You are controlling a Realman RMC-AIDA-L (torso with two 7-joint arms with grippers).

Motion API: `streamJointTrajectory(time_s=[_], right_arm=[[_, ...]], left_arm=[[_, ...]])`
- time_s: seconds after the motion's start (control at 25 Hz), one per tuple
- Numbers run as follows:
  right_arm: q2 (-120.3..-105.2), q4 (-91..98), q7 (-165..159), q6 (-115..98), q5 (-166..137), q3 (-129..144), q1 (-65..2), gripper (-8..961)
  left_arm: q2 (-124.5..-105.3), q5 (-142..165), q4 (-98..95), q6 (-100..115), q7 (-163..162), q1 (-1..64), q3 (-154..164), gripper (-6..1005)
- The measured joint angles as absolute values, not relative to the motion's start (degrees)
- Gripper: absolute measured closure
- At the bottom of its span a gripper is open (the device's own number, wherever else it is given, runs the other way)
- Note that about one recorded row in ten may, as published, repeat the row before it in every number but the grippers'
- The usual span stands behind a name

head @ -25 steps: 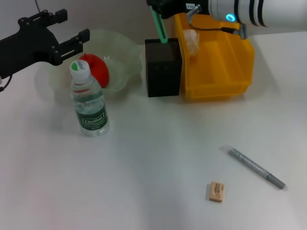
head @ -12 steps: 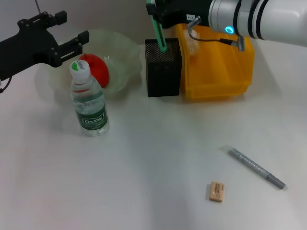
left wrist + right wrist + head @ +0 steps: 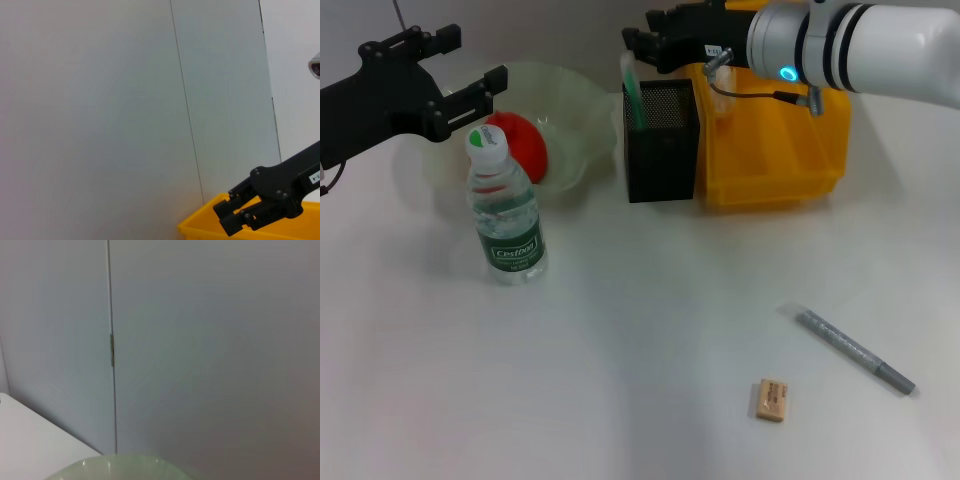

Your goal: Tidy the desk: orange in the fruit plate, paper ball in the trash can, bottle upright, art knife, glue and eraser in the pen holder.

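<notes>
The right arm's black tool (image 3: 638, 45) has shifted since a second ago: it sat over the square black metal mesh pen holder (image 3: 662, 142) with a green stick-like item (image 3: 631, 92) raised in its grip, and now it hangs just above the holder's left rear corner with that item lower, leaning in the cup's left side. Its fingers are slightly parted.

Everything else lies as before. The left arm's black tool (image 3: 472, 88) hovers with fingers apart near the wide pale-green translucent fruit plate (image 3: 588, 120), gripping nothing. The round red-orange orange (image 3: 523, 145) rests in that plate. The small clear plastic bottle (image 3: 506, 213) with green label stands upright on the white desk (image 3: 640, 330), in front of the plate. The crumpled white paper ball (image 3: 720, 85) sits inside the bright-yellow rectangular trash can (image 3: 790, 135), which touches the holder's right side. The small tan eraser (image 3: 771, 400) and a grey pen-shaped art knife (image 3: 855, 350) lie near each other on the desk, well apart from the holder.
</notes>
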State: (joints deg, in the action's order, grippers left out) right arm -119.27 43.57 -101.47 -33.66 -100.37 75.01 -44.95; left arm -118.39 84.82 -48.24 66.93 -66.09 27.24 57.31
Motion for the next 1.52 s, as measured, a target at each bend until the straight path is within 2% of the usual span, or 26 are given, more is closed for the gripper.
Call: streamJointTrajectory(time_s=[0.2, 0.4, 0.72, 0.96, 1.2, 1.52], right_arm=[[-119.27, 43.56, -101.33, -33.66, -100.36, 74.7, -45.08, 554], [-119.26, 45.82, -101.45, -35.34, -100.33, 75.02, -44.38, 459], [-118.82, 58.91, -117.27, -53.32, -112.34, 74.69, -39.87, 454], [-118.89, 66.34, -127.46, -65.68, -124.64, 73.89, -39.39, 450], [-118.48, 69.75, -136.22, -81.34, -132.34, 71.1, -42.68, 446], [-118.84, 65.64, -138.7, -90.07, -138.64, 72.12, -48.86, 440]], left_arm=[[-118.39, 84.81, -48.11, 66.97, -65.47, 27.27, 57.31, 313], [-118.39, 84.81, -48.14, 66.98, -65.43, 27.21, 57.26, 313], [-118.45, 84.81, -48.0, 66.8, -65.39, 27.14, 56.76, 314], [-118.47, 84.76, -47.87, 66.53, -65.39, 27.16, 56.73, 314], [-118.48, 84.66, -47.81, 66.42, -65.39, 27.16, 56.72, 314], [-118.47, 84.04, -47.72, 66.31, -65.39, 27.16, 56.6, 313]])
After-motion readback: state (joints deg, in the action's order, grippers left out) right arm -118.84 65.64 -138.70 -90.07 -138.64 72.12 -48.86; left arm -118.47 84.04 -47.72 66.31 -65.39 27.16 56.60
